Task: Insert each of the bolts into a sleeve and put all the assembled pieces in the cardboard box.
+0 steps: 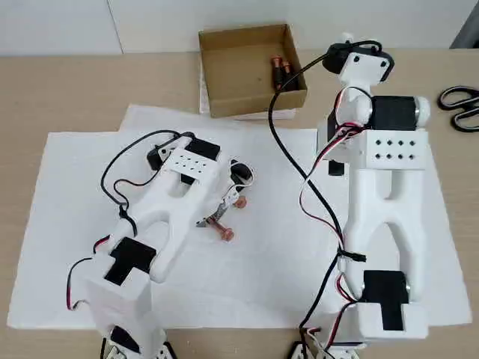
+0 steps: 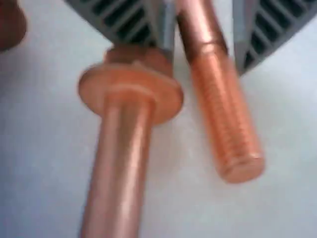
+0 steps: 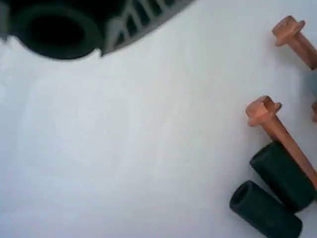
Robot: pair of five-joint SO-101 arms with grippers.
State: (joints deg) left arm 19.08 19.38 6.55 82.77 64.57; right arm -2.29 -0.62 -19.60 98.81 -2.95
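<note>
Bolt (image 2: 225,129) pinched in your left tool (image 2: 204,54) lies just beside a second bolt (image 2: 124,148), whose flange could snag the jaw on lifting.

Right in tight on the claw (image 2: 203,55) here: two grey ribbed fingers (image 2: 124,20) pinched onto a copper threaded bolt (image 2: 225,124), its thread running out past the fingertips to a flat end. Just outside one finger sits a second bolt (image 2: 130,96), its round flange touching that fingertip and its shank pointing away from the claw, beside the threaded one but apart from it. Pale worktop (image 2: 44,158) under both. Farther out beyond that same finger is a blurred copper shape (image 2: 10,25); can't tell what it is.
</note>
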